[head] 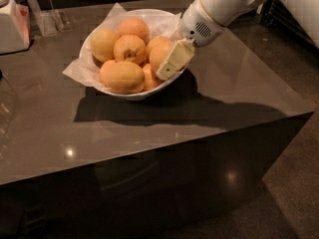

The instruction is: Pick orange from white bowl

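Observation:
The white bowl [124,94], lined with crinkled white paper, stands on the dark table and holds several fruits. The orange [157,54], round and deep orange, lies at the bowl's right side. My gripper [169,66] reaches down from the upper right on the white arm [219,9]. Its cream-coloured tip lies against the right side of the orange and hides part of it. A smaller orange with a dark stem dimple [129,49] sits in the middle. Yellower oval fruits lie at the front [122,77] and left [103,43].
A white appliance [12,26] and a clear holder [50,21] stand at the table's back left. The table's [149,133] front edge and right corner drop off to the floor [294,193].

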Robot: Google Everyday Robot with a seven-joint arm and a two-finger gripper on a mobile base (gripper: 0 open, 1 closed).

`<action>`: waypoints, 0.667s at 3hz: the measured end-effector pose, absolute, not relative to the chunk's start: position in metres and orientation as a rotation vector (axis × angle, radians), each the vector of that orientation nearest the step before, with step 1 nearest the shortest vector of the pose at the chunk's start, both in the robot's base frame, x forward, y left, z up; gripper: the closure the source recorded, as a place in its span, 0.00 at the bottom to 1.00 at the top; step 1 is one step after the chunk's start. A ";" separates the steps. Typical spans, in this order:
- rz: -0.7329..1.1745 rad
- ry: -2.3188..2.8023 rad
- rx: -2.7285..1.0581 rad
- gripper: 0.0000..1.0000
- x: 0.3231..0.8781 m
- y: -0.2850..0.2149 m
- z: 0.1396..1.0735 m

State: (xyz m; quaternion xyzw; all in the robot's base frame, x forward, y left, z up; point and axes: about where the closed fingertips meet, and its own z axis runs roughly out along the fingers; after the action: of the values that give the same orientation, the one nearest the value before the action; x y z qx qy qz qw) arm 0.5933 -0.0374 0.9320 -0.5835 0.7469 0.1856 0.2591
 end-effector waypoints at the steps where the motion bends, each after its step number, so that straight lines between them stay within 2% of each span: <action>1: 0.503 2.024 -1.581 0.37 0.592 -0.038 0.933; 2: 0.521 2.027 -1.574 0.61 0.595 -0.038 0.927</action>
State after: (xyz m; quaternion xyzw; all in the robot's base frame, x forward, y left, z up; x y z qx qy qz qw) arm 0.5950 -0.0380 0.9274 -0.5807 0.7477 0.1921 0.2585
